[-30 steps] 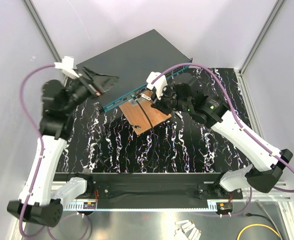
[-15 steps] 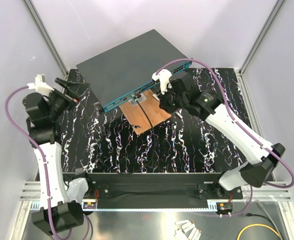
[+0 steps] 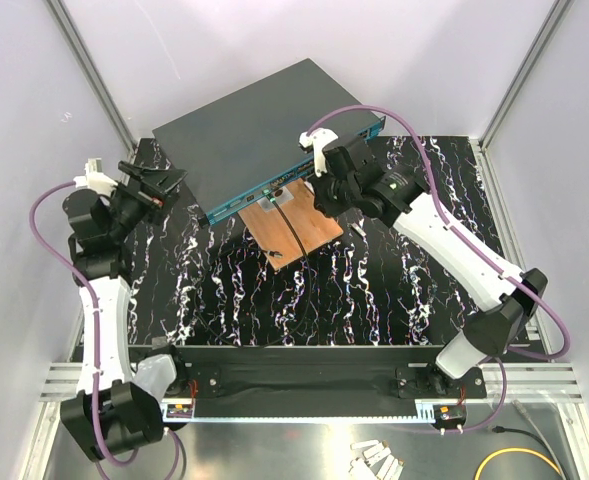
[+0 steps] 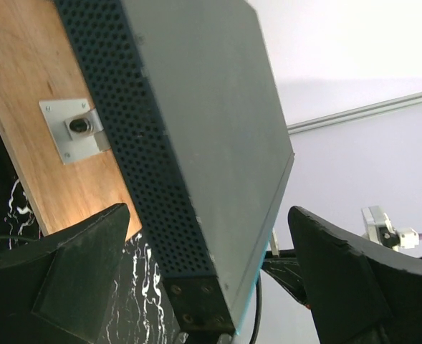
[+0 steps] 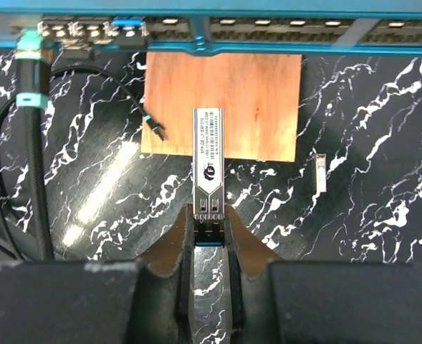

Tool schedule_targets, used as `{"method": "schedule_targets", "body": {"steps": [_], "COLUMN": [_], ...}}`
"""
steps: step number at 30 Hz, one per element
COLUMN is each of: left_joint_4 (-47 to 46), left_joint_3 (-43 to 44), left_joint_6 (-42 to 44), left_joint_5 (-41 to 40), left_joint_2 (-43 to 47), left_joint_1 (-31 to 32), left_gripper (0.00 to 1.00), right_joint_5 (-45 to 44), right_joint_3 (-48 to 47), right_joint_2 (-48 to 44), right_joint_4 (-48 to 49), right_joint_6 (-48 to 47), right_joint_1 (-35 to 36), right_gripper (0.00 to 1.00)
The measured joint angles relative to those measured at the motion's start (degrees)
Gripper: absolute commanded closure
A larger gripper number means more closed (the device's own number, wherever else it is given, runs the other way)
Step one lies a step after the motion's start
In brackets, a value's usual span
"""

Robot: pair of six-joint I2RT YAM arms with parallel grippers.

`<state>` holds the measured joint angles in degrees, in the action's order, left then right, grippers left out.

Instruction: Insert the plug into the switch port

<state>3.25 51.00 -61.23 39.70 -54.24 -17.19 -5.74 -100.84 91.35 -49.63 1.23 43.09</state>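
Note:
The switch is a flat dark grey box with a teal front edge, lying diagonally at the back. My right gripper hovers just before that edge. In the right wrist view it is shut on the rear of a silver plug, which points at the port row and stays a short way from it. My left gripper is open and empty beside the switch's left corner. In the left wrist view its jaws stand wide on either side of that corner without touching it.
A copper-brown board with a metal bracket lies under the switch's front edge. A black cable with teal bands is plugged in at the left ports. A small loose module lies on the black marbled table.
My left gripper has pulled back off the switch's left corner to the left and now sits beside it. My right gripper has moved a little lower at the front edge.

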Motion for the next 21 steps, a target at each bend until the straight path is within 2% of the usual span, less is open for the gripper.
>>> {"method": "schedule_targets", "body": {"steps": [11, 21], "left_joint_4": [-0.4, -1.7], "left_joint_3": [-1.6, -1.6], "left_joint_6": [-1.1, -2.7], "left_joint_5": [-2.3, -2.9], "left_joint_2": [-4.6, -6.6], "left_joint_1": [4.2, 6.4], "left_gripper": [0.06, 0.19], "right_joint_5": [-2.4, -2.7], "right_joint_3": [-3.4, -6.4], "right_joint_2": [1.9, 5.7], "right_joint_4": [-0.1, -0.3], "right_joint_6": [1.4, 1.4], "right_joint_1": [0.9, 1.2], "right_gripper": [1.0, 1.0]}}
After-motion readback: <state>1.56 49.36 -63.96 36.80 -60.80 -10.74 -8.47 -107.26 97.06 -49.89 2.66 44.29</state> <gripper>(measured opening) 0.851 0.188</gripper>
